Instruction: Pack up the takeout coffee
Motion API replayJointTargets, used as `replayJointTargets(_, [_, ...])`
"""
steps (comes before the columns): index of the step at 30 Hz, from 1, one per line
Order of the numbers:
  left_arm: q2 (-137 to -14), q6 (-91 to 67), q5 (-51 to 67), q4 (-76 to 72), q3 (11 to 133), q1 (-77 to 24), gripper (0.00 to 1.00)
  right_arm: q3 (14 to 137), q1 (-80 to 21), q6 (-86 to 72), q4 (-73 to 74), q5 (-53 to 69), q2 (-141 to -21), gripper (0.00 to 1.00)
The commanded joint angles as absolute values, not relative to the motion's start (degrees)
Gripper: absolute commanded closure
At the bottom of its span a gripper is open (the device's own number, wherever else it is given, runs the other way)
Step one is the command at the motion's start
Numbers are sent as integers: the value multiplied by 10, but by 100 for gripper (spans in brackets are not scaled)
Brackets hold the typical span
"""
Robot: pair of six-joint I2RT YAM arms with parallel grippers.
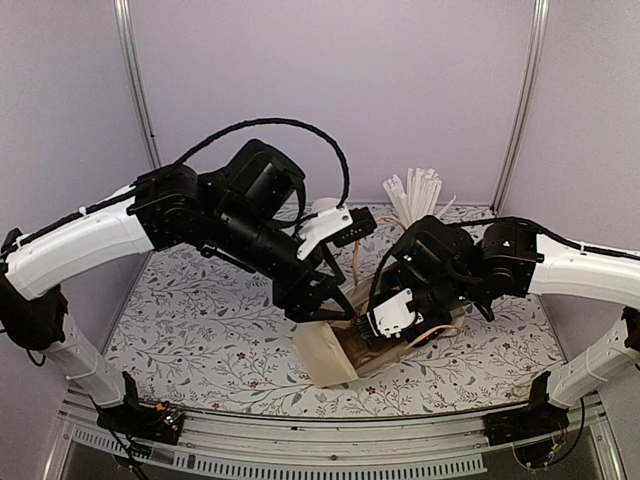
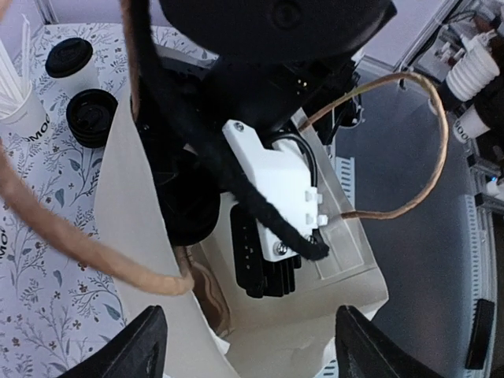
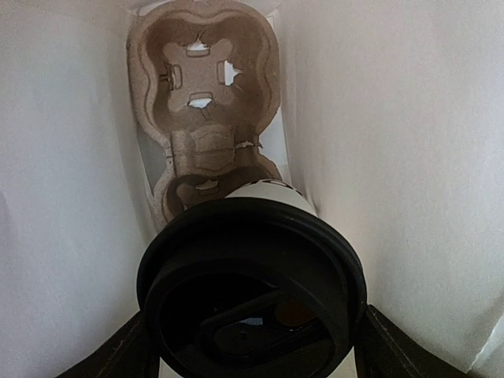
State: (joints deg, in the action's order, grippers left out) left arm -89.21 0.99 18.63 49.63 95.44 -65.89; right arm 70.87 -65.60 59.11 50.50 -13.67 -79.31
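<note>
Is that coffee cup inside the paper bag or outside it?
Inside. The right wrist view shows the coffee cup between white walls of the bag, above the cardboard cup tray.

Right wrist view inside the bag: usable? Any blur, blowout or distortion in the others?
Right wrist: coffee cup fills the foreground, lid dark with faint reflection; pulp carrier beyond reads clearly; bag walls wash out white. Left wrist: rope handle in front is blurred. Top external: frame posts splay outward, wide-angle look.

The top external camera looks down from behind over the whole table [image 1: 200,345]. The left wrist camera hangs close above the paper bag [image 2: 134,228], which the top view shares. The right wrist camera peers down inside the bag, tight on a lidded cup [image 3: 252,291].
</note>
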Motion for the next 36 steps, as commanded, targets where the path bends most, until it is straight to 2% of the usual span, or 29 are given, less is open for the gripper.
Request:
replayJointTargets(1, [-933,2,79,564,999,-698,31,701,-659,572,489,-150,-779,52])
replayJointTargets(4, [-960,-12,41,584,1023,-706,47,694,-660,570,486,-150,-766,52])
replayJointTargets(7, [-974,-17,24,586,1042,-710,58,688,-659,570,488,-148,-755,52])
replayJointTargets(13, [-996,-13,10,586,1082,-713,77,678,-659,570,497,-141,-737,52])
replayJointTargets(17, [-998,-2,19,572,1081,-720,85,664,-659,570,496,-138,-728,52])
replayJointTargets(21, [-998,15,35,561,1075,-725,99,651,-659,578,489,-144,-721,52])
replayJointTargets(36, [-981,60,77,482,1040,-731,100,583,-660,659,480,-156,-650,52])
